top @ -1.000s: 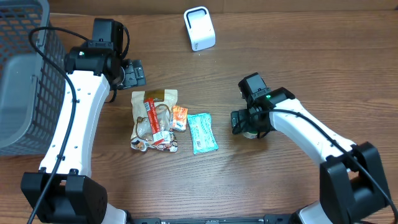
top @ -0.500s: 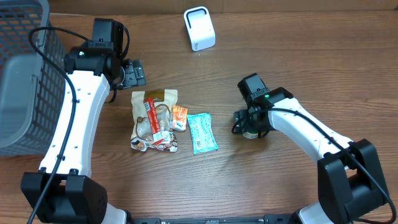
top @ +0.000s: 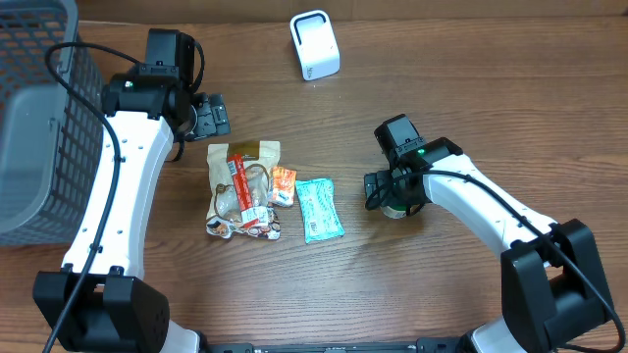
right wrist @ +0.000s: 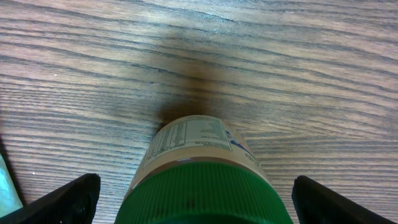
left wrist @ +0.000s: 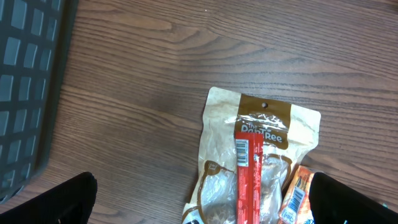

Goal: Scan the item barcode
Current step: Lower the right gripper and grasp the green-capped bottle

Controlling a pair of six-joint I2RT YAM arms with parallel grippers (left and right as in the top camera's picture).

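Item 1: small bottle (right wrist: 202,180), dark green ribbed screw cap on, pale label with fine print. I see it cap-first in the right wrist view, at the bottom centre.
Item 2: white box scanner (top: 314,45), at the far edge.
Items 3–5, lying flat, centre-left:
- tan snack pouch (top: 242,186) with a red strip
- orange sachet (top: 283,184) against the pouch's right edge
- teal packet (top: 319,209) just beside the sachet

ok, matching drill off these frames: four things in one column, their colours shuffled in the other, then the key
1. scanner
2. basket
3. flat packet
4. bottle cap

A. green
B. teal
C. white
D. grey

Pairs: 1-C, 2-D, 3-B, 4-A
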